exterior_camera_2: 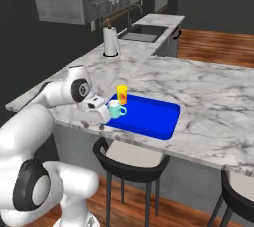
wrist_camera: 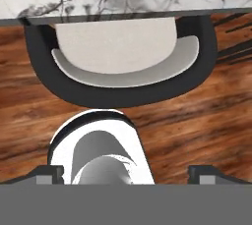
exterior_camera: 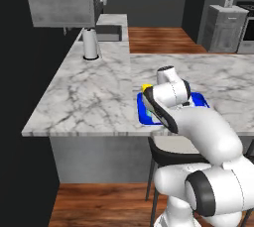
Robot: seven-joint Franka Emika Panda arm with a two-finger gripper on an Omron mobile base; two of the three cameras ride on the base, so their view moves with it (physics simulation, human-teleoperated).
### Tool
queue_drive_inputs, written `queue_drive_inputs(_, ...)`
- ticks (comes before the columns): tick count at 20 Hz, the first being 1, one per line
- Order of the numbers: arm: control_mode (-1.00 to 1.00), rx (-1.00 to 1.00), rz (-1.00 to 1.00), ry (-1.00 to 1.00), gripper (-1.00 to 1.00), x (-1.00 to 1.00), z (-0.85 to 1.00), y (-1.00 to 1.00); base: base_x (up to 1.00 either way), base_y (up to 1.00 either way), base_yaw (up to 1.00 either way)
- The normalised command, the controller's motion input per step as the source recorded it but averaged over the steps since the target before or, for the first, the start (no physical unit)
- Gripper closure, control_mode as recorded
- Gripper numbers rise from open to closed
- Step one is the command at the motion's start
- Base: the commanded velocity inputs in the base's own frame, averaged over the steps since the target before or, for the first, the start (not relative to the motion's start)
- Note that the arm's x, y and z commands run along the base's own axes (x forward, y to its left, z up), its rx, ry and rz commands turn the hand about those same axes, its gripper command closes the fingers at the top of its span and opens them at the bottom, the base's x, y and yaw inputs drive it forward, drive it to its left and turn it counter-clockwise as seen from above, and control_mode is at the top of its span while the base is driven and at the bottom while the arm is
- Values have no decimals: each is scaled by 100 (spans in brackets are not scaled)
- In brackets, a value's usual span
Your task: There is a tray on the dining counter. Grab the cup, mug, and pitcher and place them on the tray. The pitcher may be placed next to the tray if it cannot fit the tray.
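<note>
Left base view: my arm hides most of the tray [exterior_camera: 200, 99], which lies near the front edge of the dining counter [exterior_camera: 89, 97]. The cup [exterior_camera: 147, 88] peeks out yellow at the tray's left end. A paper towel roll [exterior_camera: 90, 43] stands far back.

Right base view: my gripper [exterior_camera_2: 93, 123] hangs at the counter's front edge, just left of the tray [exterior_camera_2: 154, 114]. Mug [exterior_camera_2: 116, 109] and cup [exterior_camera_2: 122, 94] both stand on the tray's left end, mug nearer me. A stool [exterior_camera_2: 130, 161] sits below.

Hand view: my fingers [wrist_camera: 48, 172] are spread wide, released, grasping nothing. I look down on the stool [wrist_camera: 123, 67] and wooden floor [wrist_camera: 197, 126].
</note>
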Motion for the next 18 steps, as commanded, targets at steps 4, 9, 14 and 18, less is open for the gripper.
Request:
queue_drive_inputs(4, -100, 0, -18, 17, -100, -22, 0, 0, 0, 0, 0)
queue_drive_inputs(9, 100, 0, 0, 0, -100, 0, 0, 0, -91, -31, -12)
queue_drive_inputs(14, 100, 0, 0, 0, -100, 0, 0, 0, -86, -94, -16)
queue_drive_inputs(18, 100, 0, 0, 0, -100, 0, 0, 0, -17, -100, -3)
